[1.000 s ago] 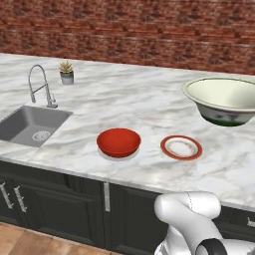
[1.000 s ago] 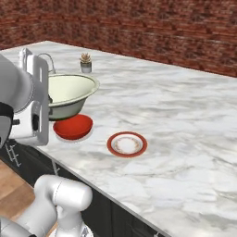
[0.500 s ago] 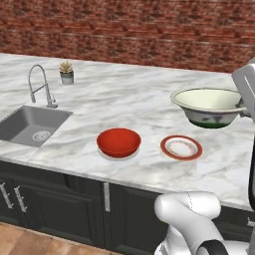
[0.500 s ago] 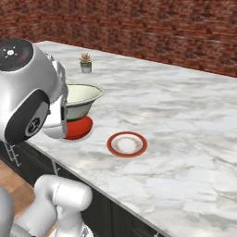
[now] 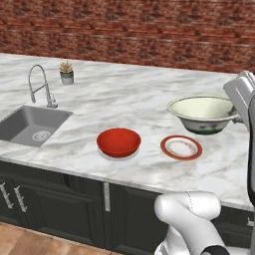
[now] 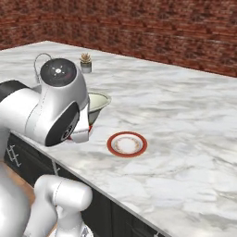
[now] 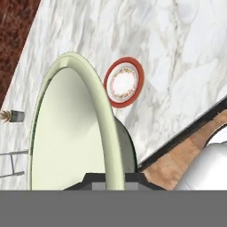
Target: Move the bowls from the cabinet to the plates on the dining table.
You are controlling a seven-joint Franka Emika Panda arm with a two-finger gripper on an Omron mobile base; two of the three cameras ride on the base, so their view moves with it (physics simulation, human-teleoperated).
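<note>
Cream bowl held in the air over the marble top

Marble runs across the left base view from edge to edge, the dining table [image 5: 124,99] backed by brick at the top of the frame. The cream bowl [image 5: 201,113] sits at the right of the frame, upright and lifted off the stone, just above and right of the red-orange plate [image 5: 181,147]. The red bowl [image 5: 118,142] rests at centre on a pale plate [image 5: 105,153], of which just a sliver of rim shows. A sink [image 5: 31,124] and faucet [image 5: 40,85] lie at the left, a small potted plant [image 5: 66,72] at upper left.

In the right base view the arm's big joint covers the left of the frame; the cream bowl's rim [image 6: 99,100] peeks out behind it, and the red-orange plate [image 6: 127,144] lies bare just right of centre.

In the hand view the gripper [image 7: 111,179] at the bottom edge is clamped tight on the cream bowl's rim [image 7: 75,128], which rises steeply up the frame. The red-orange plate [image 7: 124,82] lies beyond it on the marble, upper centre.
</note>
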